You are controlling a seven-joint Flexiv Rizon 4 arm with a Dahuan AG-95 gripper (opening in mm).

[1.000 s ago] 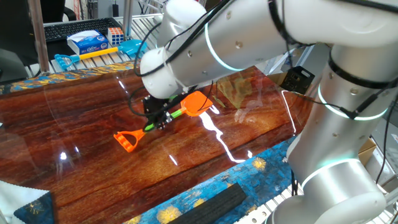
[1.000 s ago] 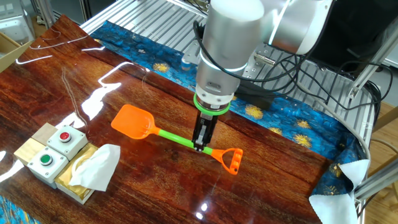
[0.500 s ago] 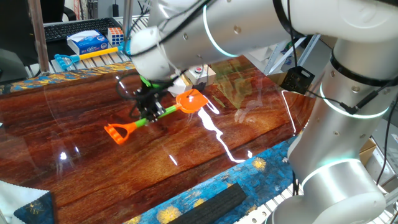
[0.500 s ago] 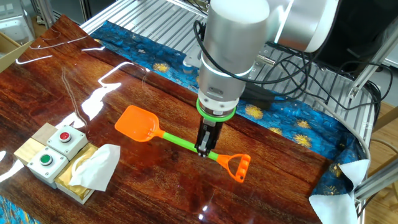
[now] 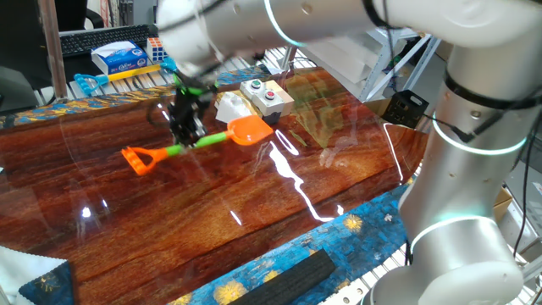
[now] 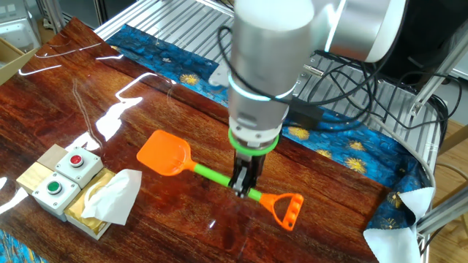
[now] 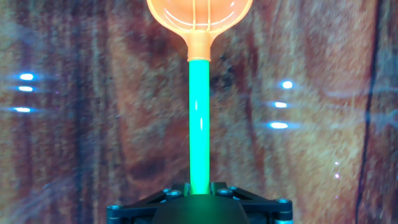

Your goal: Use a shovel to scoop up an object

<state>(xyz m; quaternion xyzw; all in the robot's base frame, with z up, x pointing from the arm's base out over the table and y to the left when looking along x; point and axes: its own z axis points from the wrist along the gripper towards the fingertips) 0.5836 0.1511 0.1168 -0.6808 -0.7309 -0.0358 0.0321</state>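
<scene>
I've got the gripper (image 6: pixel 246 188) clamped on the shovel's (image 6: pixel 208 174) green shaft, blade above the worktop (image 6: pixel 88 88), wrapper (image 6: pixel 111 197) w/ button box (image 6: pixel 55 174) nearby.

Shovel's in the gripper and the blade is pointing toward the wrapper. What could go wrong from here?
1. The gripper pinches only the thin green shaft of the shovel, so the shovel may twist when the blade meets resistance.
2. The wrapper lies against the button box; the blade might push it along or strike the box rather than slide under.
</scene>
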